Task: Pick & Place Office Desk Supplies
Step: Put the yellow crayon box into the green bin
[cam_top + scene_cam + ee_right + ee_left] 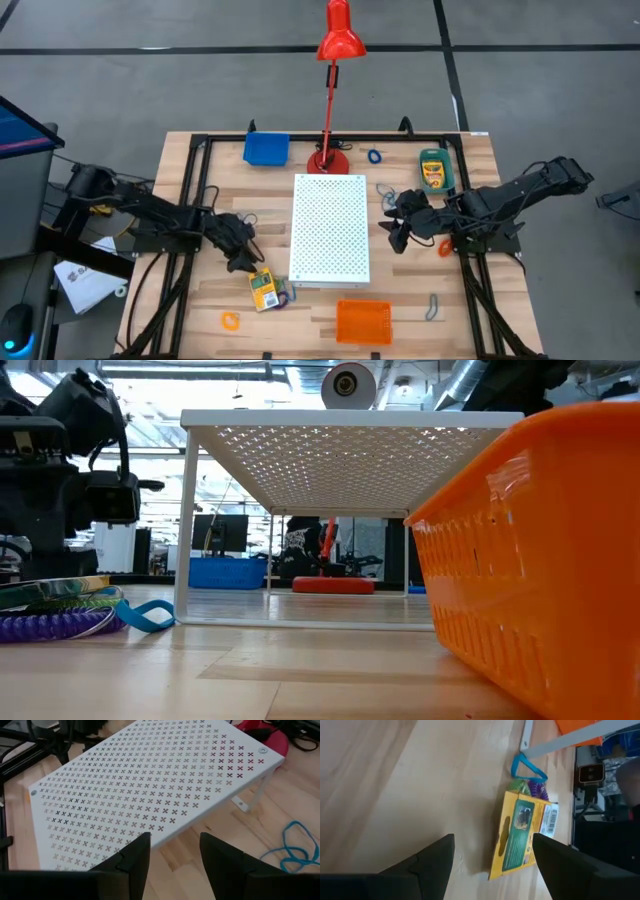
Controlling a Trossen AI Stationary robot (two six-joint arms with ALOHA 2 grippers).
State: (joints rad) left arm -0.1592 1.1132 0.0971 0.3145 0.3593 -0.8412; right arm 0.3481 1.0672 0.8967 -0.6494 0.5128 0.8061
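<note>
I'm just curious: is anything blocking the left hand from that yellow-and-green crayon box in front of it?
Nothing visible. The left hand is open, with bare wood between its fingers and the crayon box. A purple coil and blue loop lie beyond the box.

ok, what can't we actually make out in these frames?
- Purple coil: cut by the low view's edge; in the high view it is tucked by the crayon box.
- Orange tray: fills the low view's right side, hiding the table behind it.
- Right hand: open and empty, but the orange item beside its arm is too small to identify.
- Left hand: open just short of the box.
</note>
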